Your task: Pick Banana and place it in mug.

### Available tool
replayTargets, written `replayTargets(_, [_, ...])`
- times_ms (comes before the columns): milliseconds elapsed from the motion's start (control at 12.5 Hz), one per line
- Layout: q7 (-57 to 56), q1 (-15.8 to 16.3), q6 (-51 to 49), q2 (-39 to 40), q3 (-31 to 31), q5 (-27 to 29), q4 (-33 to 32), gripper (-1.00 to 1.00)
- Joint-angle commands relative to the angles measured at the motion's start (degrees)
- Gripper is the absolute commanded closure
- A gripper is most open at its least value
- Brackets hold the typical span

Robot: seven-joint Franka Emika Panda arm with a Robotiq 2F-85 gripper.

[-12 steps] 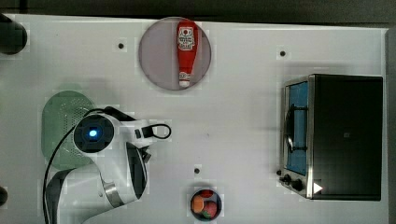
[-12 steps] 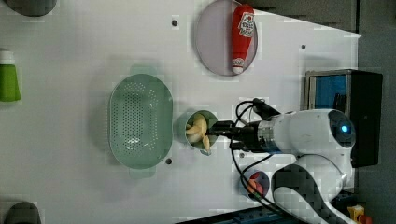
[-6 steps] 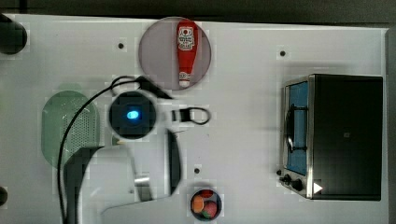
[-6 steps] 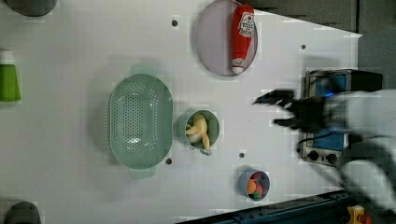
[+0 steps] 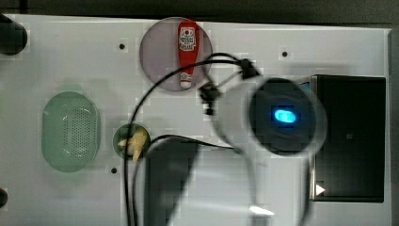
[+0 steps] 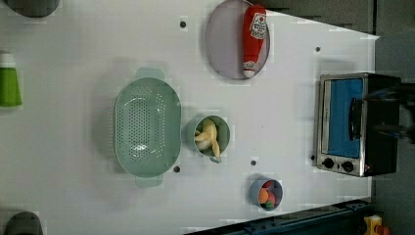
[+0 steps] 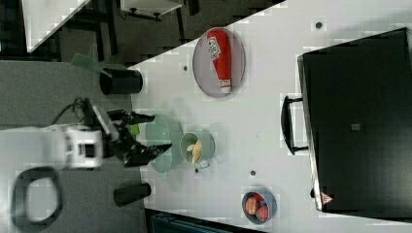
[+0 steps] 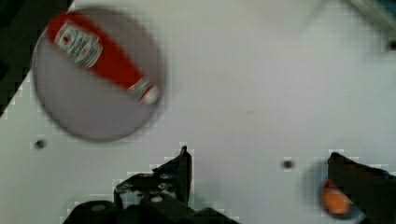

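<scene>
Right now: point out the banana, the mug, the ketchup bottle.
banana (image 6: 207, 135), left view, middle of the fruit.
mug (image 6: 224, 134), left view, inner wall beside the banana.
ketchup bottle (image 6: 254, 36), left view, red body.

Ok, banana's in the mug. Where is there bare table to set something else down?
In the left view, open table lies between the plate and toaster oven, and left of the basket toward the green bottle. Crowded: the basket, the mug holding the banana, and the fruit bowl.
</scene>
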Motion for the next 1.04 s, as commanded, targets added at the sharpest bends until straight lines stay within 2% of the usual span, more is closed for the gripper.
replayTargets(80, [-1.0, 1.1, -8.0, -0.9, 0.3, -2.5, 6.5, -1.00])
replayTargets(320, [-1.0, 1.1, -12.6, -1.1, 0.2, -3.0, 8.5, -1.00])
replayTargets(1040, [-1.0, 1.1, -12.4, -0.7, -0.4, -3.0, 8.2, -1.00])
